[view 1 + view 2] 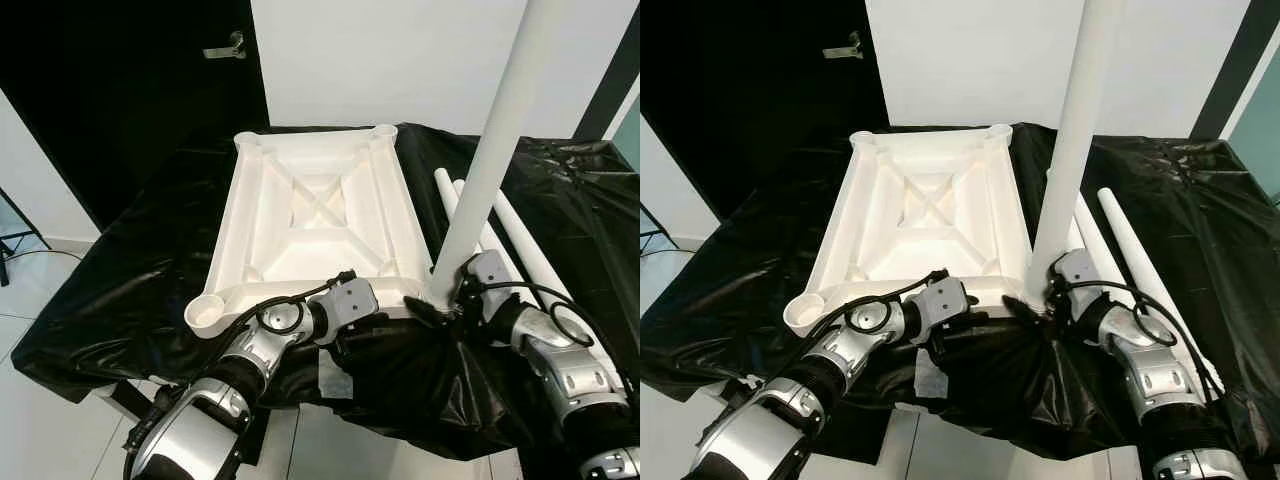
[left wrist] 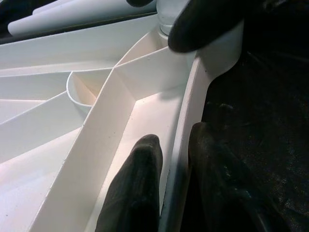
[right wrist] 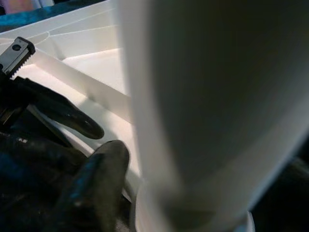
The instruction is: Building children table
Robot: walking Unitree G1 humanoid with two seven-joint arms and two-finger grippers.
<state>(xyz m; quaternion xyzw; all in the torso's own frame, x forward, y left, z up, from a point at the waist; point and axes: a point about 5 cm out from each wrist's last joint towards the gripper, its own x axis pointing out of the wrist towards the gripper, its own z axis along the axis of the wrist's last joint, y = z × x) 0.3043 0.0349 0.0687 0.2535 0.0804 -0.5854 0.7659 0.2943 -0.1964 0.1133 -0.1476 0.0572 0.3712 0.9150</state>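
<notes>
The white table top (image 1: pixel 315 225) lies upside down on black plastic sheeting (image 1: pixel 130 260), an upright leg (image 1: pixel 490 150) standing in its near right corner socket. The left gripper (image 2: pixel 169 145) pinches the near rim, one finger inside, one outside, as its wrist view shows. The right gripper (image 3: pixel 96 159) sits at the leg's base; its grip seems closed around it, though blurred. Three spare legs (image 1: pixel 510 235) lie just right of the top.

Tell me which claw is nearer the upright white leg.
Right. The right claw is at the base of the upright white leg, where it meets the tabletop's near corner. The left claw grips the tabletop's near rim, off to the leg's left.
</notes>
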